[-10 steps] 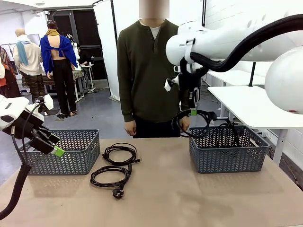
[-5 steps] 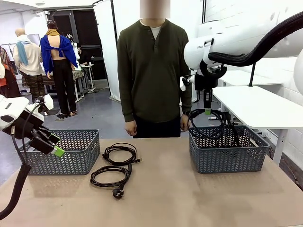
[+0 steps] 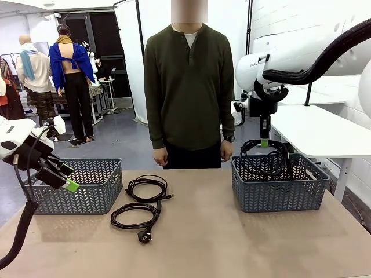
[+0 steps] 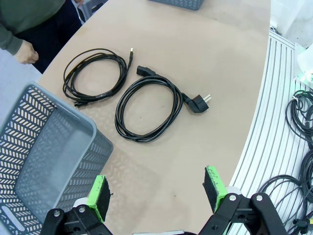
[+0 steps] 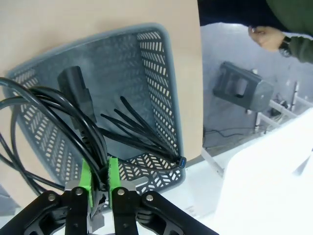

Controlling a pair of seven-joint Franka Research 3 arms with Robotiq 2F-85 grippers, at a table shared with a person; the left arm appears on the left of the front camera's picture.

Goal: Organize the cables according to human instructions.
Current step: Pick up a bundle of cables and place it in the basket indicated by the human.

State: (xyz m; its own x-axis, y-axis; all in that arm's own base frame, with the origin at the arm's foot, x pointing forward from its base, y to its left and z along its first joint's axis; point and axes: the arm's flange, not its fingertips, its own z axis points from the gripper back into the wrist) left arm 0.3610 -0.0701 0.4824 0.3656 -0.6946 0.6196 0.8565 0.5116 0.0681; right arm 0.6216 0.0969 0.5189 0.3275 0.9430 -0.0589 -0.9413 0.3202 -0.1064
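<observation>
My right gripper [image 3: 264,142] is shut on a black coiled cable [image 3: 268,159] that hangs into the right grey basket [image 3: 272,194]. In the right wrist view the green pads [image 5: 87,177] pinch that cable [image 5: 73,125] above the basket [image 5: 164,93], where another cable [image 5: 139,128] lies. Two more coiled cables lie on the table, one farther back [image 3: 146,186] and one nearer [image 3: 135,215], the latter with a plug. My left gripper [image 3: 65,176] hovers open by the left basket [image 3: 87,188]. Its wrist view has both coils [image 4: 95,73] [image 4: 149,110] ahead of the open gripper [image 4: 156,188].
A person stands at the far edge, hands [image 3: 159,156] hanging at the sides. The left basket [image 4: 44,156] holds nothing. Several loose cables [image 4: 296,147] lie on a white ribbed surface past the table edge. White tables stand at the right.
My right gripper carried its cable coil to the right and down, from in front of the person to over the right basket. The left arm and the table cables stayed put.
</observation>
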